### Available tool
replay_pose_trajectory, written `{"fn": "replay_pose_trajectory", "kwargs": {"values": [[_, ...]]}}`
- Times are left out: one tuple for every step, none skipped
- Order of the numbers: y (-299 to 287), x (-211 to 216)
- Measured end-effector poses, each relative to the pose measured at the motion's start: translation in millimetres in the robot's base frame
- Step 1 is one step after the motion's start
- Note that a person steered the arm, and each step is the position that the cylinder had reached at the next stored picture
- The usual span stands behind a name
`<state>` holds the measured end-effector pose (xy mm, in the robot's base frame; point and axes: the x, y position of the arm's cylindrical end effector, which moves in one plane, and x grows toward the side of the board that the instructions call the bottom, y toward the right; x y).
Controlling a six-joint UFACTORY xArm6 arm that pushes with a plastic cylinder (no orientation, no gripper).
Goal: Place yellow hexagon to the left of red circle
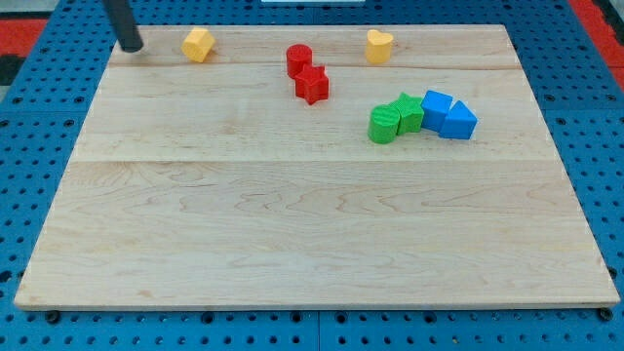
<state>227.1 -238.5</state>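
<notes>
Wooden bench point(292, 224), top edge: yellow hexagon point(198, 44) left of red circle point(298, 59), well apart. Tip point(132, 47) near hexagon's left, not touching. Red star point(312, 84) touches circle. No pincer fitted; state cannot be told.

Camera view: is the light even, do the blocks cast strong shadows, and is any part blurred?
In the camera view the light is soft and even, with no glare on the wooden board; the red circle and yellow hexagon cast only faint shadows; my tip, at the hexagon's left, looks slightly soft, the blocks sharp.
</notes>
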Motion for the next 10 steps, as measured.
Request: {"fn": "replay_pose_trajectory", "kwargs": {"values": [[63,6],[89,35],[104,43],[73,37],[67,-7],[108,-30],[112,0],[122,19],[165,21],[184,21]]}}
